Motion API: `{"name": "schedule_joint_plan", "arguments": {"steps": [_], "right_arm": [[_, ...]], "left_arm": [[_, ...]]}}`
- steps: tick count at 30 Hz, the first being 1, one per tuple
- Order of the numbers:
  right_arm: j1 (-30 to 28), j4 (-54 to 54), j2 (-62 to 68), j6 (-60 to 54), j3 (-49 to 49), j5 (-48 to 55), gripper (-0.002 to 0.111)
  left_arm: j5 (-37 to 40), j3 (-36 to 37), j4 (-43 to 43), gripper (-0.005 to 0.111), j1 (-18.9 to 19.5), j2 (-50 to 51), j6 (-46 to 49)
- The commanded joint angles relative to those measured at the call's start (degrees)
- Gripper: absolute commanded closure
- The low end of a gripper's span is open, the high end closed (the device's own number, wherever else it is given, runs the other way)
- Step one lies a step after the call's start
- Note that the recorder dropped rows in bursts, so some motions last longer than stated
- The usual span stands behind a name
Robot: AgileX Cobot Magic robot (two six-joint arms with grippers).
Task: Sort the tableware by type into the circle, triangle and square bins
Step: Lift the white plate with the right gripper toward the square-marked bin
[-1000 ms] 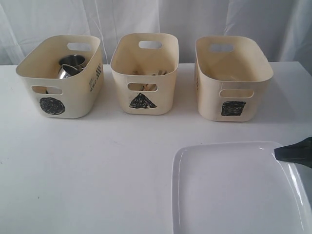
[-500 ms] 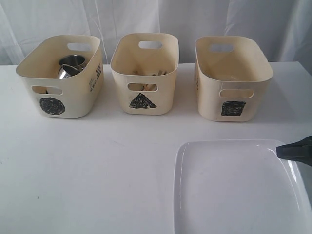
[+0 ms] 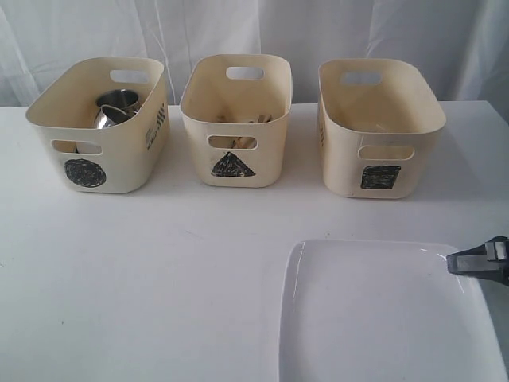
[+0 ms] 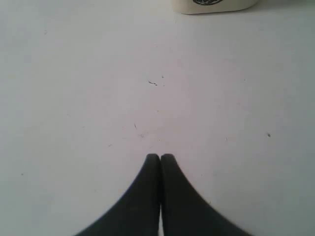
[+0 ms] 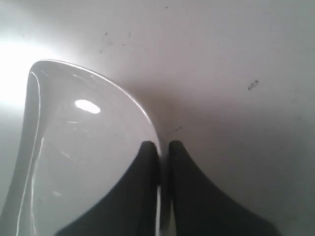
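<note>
The large white rounded-square plate [image 3: 374, 318] is at the front right of the table. My right gripper [image 3: 453, 263] is shut on its right rim; in the right wrist view the plate's edge [image 5: 83, 162] runs between the two fingers of the right gripper [image 5: 164, 143]. The circle bin [image 3: 99, 127] holds shiny steel mugs [image 3: 118, 103]. Wooden chopsticks [image 3: 246, 121] lie in the triangle bin [image 3: 236, 119]. The square bin [image 3: 380, 131] stands at the right; its contents are hidden. My left gripper [image 4: 160, 156] is shut and holds nothing, above bare table.
The three bins stand in a row at the back of the white table [image 3: 159, 270], with a white curtain behind them. The base of one bin [image 4: 211, 4], with a black scribble, shows at the edge of the left wrist view.
My right gripper has sunk lower and turned a little, with the plate's rim in it. The plate's far edge has dropped with it. The bins have not moved.
</note>
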Motion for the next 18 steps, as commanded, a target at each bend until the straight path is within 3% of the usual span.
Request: {"name": "schedule_joint_plan", "arguments": {"steps": [1, 7, 18], "right_arm": [[-0.01, 3.79, 0.0, 1.3, 0.24, 6.23, 0.108], [-0.01, 4.95, 0.0, 5.52, 0.24, 13.33, 0.108], [-0.01, 11.61, 0.0, 8.84, 0.24, 13.33, 0.108]], "left_arm": [[0.77, 0.5, -0.2, 0.107, 0.1, -0.26, -0.09], [0.77, 0.5, -0.2, 0.107, 0.1, -0.26, -0.09], [0.77, 0.5, -0.2, 0.107, 0.1, -0.26, -0.09]]}}
